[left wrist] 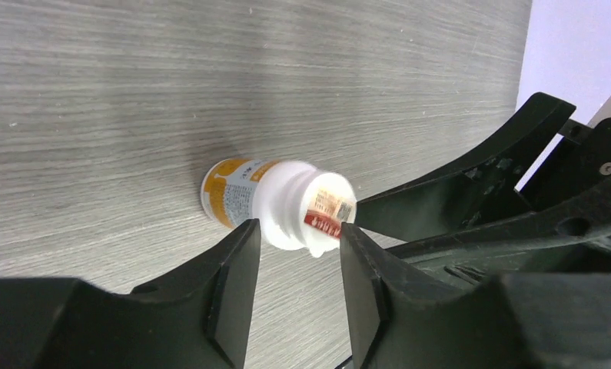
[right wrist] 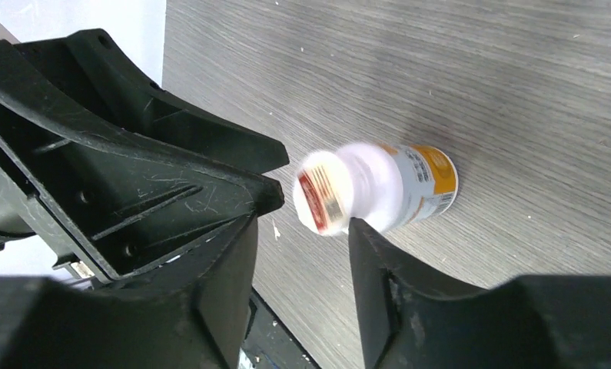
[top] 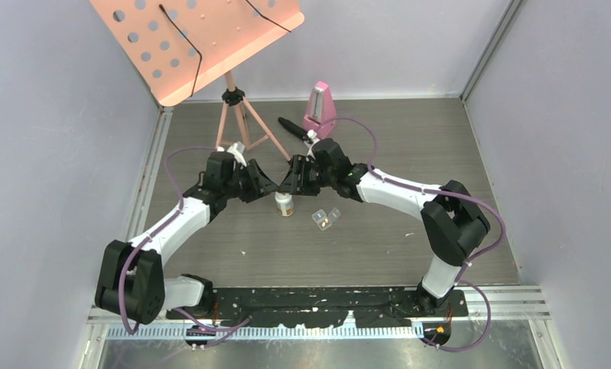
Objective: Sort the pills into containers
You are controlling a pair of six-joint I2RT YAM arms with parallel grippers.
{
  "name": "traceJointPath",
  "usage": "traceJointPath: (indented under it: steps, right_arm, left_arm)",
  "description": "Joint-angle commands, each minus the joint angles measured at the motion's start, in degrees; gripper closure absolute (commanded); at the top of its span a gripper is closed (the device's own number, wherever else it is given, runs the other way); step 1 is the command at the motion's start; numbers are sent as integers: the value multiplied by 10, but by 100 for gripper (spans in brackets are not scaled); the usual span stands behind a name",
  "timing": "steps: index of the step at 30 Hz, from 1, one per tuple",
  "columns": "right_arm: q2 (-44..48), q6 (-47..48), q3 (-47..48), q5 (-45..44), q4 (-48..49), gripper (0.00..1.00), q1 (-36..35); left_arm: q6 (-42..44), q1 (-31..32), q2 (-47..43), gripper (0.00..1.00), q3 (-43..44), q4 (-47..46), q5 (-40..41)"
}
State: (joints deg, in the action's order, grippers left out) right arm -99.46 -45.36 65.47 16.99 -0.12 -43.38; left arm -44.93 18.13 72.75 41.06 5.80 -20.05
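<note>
The containers point(top: 325, 217), a small clear two-compartment pill box, lie on the table right of centre. An orange-yellow speck inside it looks like pills point(top: 326, 223). A white-capped, orange-labelled small bottle point(top: 284, 204) stands on the table just left of the box. My left gripper point(top: 273, 189) and right gripper point(top: 287, 187) meet tip to tip just above and behind it. In the left wrist view the bottle point(left wrist: 275, 201) sits just past my open left gripper point(left wrist: 298, 244), not pinched. My right gripper point(right wrist: 302, 234) is open too, and the bottle point(right wrist: 379, 188) looks blurred beyond its fingertips.
A pink music stand point(top: 237, 115) rises at the back left, its tripod legs close behind my left gripper. A pink metronome point(top: 319, 110) and a dark pen-like object point(top: 293, 126) lie at the back. Pale walls close in both sides.
</note>
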Motion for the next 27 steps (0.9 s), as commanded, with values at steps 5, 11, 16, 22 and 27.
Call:
traceJointPath:
  steps: [5,11,16,22,27]
  right_arm:
    - [66,46,59,-25,-88,35,24]
    - [131,87,26,-86,-171,34,48]
    - [191,109,-49,-143,-254,40,95]
    - [252,129,-147,-150,-248,34,137]
    - [242,179,-180,-97,-186,22,139]
  left_arm:
    - [44,-12,-38,53,51,44,-3]
    - [77,-12,-89,49,22,95,29]
    - [77,-12,-184,41,-39,116,61]
    - [30,-12,-280,33,-122,114,64]
    - [-13,-11,-316,30,-173,91,53]
